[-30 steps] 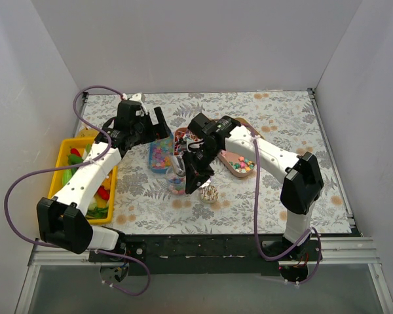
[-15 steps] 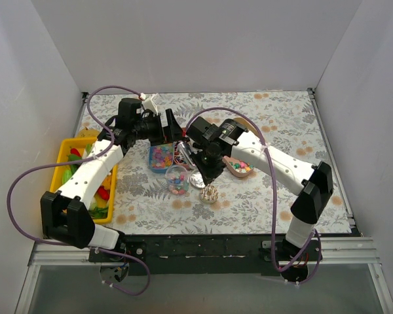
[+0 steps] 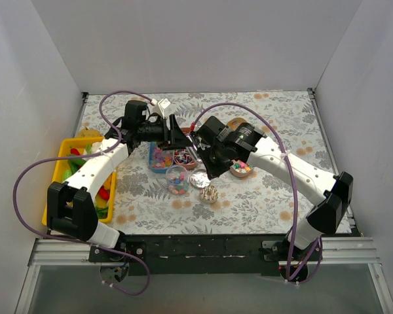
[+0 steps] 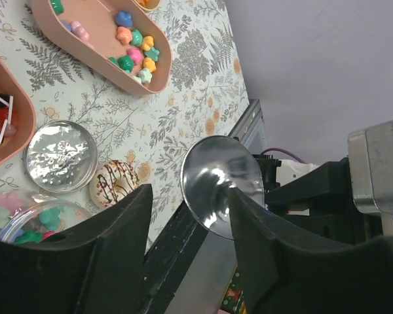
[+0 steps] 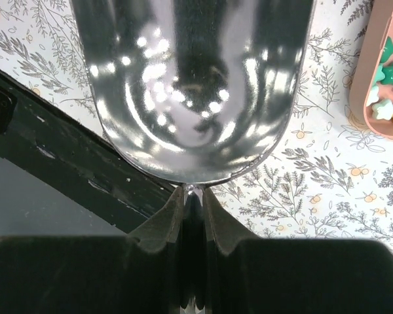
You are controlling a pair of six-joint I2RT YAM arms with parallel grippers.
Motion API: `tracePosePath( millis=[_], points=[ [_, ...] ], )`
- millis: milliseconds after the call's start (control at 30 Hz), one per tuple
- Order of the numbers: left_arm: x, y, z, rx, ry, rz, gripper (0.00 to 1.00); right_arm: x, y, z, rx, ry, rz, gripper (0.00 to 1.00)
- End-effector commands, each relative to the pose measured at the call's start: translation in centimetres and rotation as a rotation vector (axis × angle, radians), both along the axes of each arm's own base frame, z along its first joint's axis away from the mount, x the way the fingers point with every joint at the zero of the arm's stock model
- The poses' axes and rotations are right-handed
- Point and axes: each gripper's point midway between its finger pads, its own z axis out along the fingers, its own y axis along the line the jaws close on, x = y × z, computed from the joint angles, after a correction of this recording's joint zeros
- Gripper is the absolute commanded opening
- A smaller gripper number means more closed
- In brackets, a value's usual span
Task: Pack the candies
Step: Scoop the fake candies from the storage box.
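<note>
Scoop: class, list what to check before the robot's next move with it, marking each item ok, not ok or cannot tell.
1. The scoop sits in the right gripper: ok, handle pinched between the fingers.
2. The scoop is empty: ok, nothing inside.
3. The left gripper is clear of the scoop: cannot tell, jaws apart close by it.
4. The pink tray has candies to take: ok.

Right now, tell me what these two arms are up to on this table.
The right gripper holds an empty metal scoop by its handle, jaws shut on it. The left gripper, jaws apart, hovers at the scoop's bowl without gripping it. Below lie a pink tray of candies and a clear tub already holding some.
</note>
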Motion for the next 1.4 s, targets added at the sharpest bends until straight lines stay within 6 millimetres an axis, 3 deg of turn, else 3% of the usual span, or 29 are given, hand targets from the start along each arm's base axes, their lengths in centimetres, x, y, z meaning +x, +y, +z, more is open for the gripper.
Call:
tracePosePath(
  millis=[0,100,133,200,233,367,400,500,767,1033,1200,1367],
  points=[
    [0.0,-0.5,0.2,-0.031,0.020,-0.020,0.39,0.2,0.8,2.5,0.118,-0.057,-0.008,0.01],
    [0.3,-0.7,-0.1,-0.036,0.073,-0.003,0.23,0.0,0.9,2.8,0.156,-0.061,-0.012,0.01],
    [0.5,-0.7,-0.4,-0.039,0.092,-0.001,0.13,-0.2,0.9,3.3,0.175,-0.071,-0.012,0.01],
    [0.4,-0.9,-0.9,-0.046,0.124,-0.003,0.01,-0.2,0.8,3.4,0.190,-0.077,-0.022,0.01],
    [0.5,-0.9,-1.2,-0.048,0.145,0.001,0.00,-0.3,0.5,3.7,0.201,-0.084,-0.031,0.01],
    [0.6,-1.1,-1.6,-0.055,0.190,0.012,0.00,-0.4,0.0,4.0,0.232,-0.105,-0.052,0.03],
    [0.6,-1.1,-1.5,-0.058,0.196,0.014,0.00,-0.5,0.0,4.3,0.252,-0.118,-0.055,0.18],
    [0.7,-1.3,-1.5,-0.063,0.252,0.023,0.00,-0.4,-0.6,5.1,0.275,-0.154,-0.068,0.37],
    [1.4,-1.4,-1.9,-0.034,0.366,0.063,0.00,-0.2,-2.1,5.6,0.258,-0.242,-0.026,0.59],
    [1.4,-1.6,-1.8,-0.040,0.435,0.072,0.00,-0.4,-2.4,3.8,0.227,-0.240,0.018,0.62],
    [0.8,-1.7,-2.2,-0.051,0.485,0.060,0.00,0.9,-2.5,3.2,0.198,-0.288,-0.018,0.52],
    [0.3,-1.8,-2.2,-0.069,0.521,0.044,0.00,2.1,-2.3,2.7,0.175,-0.327,-0.032,0.49]
  ],
)
